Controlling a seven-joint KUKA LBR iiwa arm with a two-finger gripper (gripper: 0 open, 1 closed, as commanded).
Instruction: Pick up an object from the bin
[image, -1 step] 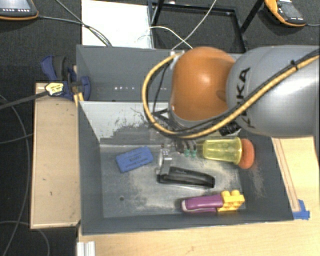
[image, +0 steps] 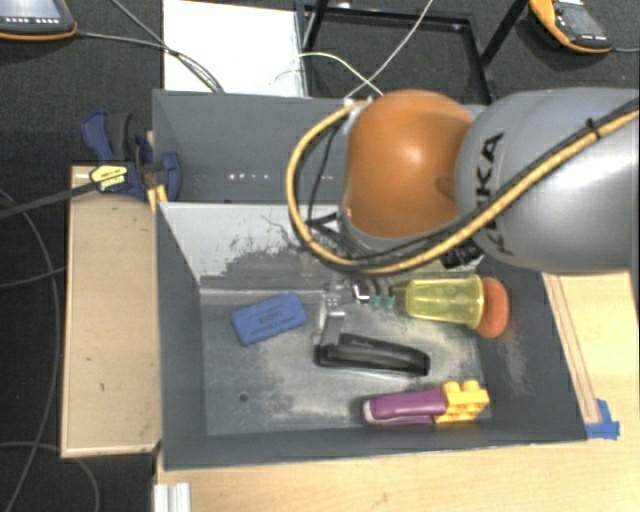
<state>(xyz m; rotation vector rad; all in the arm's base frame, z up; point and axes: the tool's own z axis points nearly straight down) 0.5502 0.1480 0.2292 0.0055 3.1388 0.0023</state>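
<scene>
The black stapler-like thing (image: 372, 356), long, low and lying flat on the floor of the bin (image: 181, 330), has its near end right under the hand (image: 334, 312) and its body running away from the hand toward the side the arm comes in from. It looks rigid and hard-shelled, probably with some weight for its size, and its dark surface may be smooth enough to slip. The safest hold is likely across its narrow width near the middle rather than at the tapered end below the hand, where it could pivot or tip when lifted. It should not crush or bend. The hand hangs low over that end, metal parts just above it; whether it is spread or closed cannot be told from here, and nothing is seen held in it. Beside the hand on the far side from the arm lies a blue rectangular block (image: 268, 318), clear of the stapler. On the arm's side, near the hand, a yellow translucent cup (image: 445, 300) lies on its side against an orange ball (image: 495, 310). Beyond the stapler, well away from the hand, a purple marker (image: 403, 407) touches a yellow toy brick (image: 463, 399).
</scene>
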